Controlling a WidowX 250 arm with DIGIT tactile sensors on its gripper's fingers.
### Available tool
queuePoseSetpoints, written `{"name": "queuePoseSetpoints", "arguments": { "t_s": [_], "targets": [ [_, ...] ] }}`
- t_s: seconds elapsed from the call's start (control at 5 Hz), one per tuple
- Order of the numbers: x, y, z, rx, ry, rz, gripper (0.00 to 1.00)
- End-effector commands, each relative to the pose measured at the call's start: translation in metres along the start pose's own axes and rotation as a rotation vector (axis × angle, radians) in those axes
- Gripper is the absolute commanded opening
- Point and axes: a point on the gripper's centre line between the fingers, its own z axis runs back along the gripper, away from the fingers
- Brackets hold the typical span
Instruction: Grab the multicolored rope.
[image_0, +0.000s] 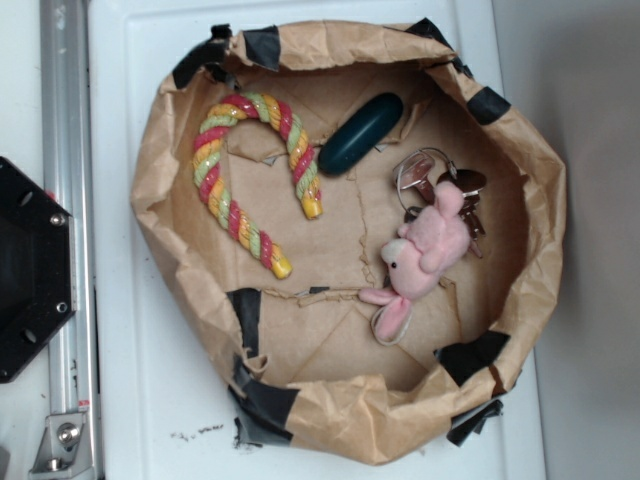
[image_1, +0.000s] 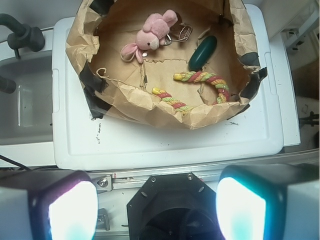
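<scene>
Exterior straight overhead, wrist high behind (looking down), both sharing paper basket.

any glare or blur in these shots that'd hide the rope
Exterior view: soft, even light, slightly grainy; the multicolored rope is fully clear. Wrist view: the end effector pads glow overexposed and blurred up close; the paper bag rim hides part of the rope's bend.

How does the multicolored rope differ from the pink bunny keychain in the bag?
The multicolored rope is glossy, striped red, yellow and green, bent in a U; the pink bunny keychain is fuzzy, plain pink, with metal rings attached. The rope is longer. Both lie on the paper bag floor, apart.
</scene>
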Motion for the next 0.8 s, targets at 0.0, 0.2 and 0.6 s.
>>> {"name": "queuePoseSetpoints", "arguments": {
  "t_s": [0.0, 0.2, 0.6],
  "targets": [
    [0.000, 0.000, 0.000, 0.000, 0.000, 0.000, 1.00],
    [0.047, 0.011, -0.032, 0.061, 0.007, -0.091, 1.00],
    [0.090, 0.033, -0.111, 0.113, 0.093, -0.379, 1.00]
  ]
}}
